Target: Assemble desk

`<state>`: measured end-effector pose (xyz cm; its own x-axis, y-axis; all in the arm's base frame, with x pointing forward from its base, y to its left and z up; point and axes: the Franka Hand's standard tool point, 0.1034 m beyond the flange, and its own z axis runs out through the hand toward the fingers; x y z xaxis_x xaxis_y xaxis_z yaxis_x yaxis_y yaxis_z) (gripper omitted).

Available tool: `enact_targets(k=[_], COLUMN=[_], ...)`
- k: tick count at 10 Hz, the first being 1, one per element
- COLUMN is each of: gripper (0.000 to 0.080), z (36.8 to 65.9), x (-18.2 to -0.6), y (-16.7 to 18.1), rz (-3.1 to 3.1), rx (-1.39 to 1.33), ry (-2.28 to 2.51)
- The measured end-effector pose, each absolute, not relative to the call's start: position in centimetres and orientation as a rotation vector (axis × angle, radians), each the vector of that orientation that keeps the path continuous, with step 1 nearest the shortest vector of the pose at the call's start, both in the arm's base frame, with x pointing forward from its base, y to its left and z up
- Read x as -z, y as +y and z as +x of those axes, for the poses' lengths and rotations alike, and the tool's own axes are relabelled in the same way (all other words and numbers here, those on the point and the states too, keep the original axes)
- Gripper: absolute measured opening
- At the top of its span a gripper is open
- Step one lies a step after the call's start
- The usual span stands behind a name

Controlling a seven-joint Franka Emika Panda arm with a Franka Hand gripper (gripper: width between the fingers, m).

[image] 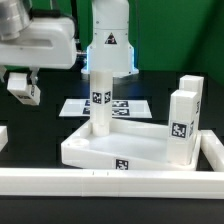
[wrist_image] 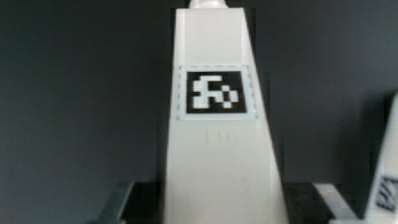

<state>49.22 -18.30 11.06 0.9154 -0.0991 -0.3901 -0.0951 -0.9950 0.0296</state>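
Observation:
In the wrist view a white square-section leg [wrist_image: 222,150] with a black-and-white tag runs lengthwise between my fingers [wrist_image: 139,203], which press on its near end. In the exterior view my gripper [image: 24,93] hangs in the air at the exterior view's left, above the table, and the held leg shows almost end-on. The white desk top [image: 110,152] lies rim up in the middle. One leg [image: 100,100] stands upright at its back left corner. Two more legs [image: 181,125] [image: 191,92] stand upright at its right end.
A long low white rail [image: 100,183] runs along the front and another rail [image: 214,150] along the exterior view's right. The marker board [image: 122,106] lies behind the desk top. The arm's base [image: 110,40] stands at the back. Another white tagged part [wrist_image: 384,170] shows at the wrist view's edge.

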Motion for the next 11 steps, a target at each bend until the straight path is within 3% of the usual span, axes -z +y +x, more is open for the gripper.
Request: enact_targets(k=[3, 7, 9, 11], gripper=[0.0291, 0.0291, 0.0291, 0.0291], z=[51.8, 52.1, 54.0, 55.0], x=[-13.7, -13.3, -14.9, -15.3], y=[-17.5, -18.3, -16.6, -14.7], rz=[3.102, 3.069, 3.084, 3.089], rx=[0.339, -0.073, -0.233, -0.255], ry=[-0.136, -0.145, -0.223, -0.246])
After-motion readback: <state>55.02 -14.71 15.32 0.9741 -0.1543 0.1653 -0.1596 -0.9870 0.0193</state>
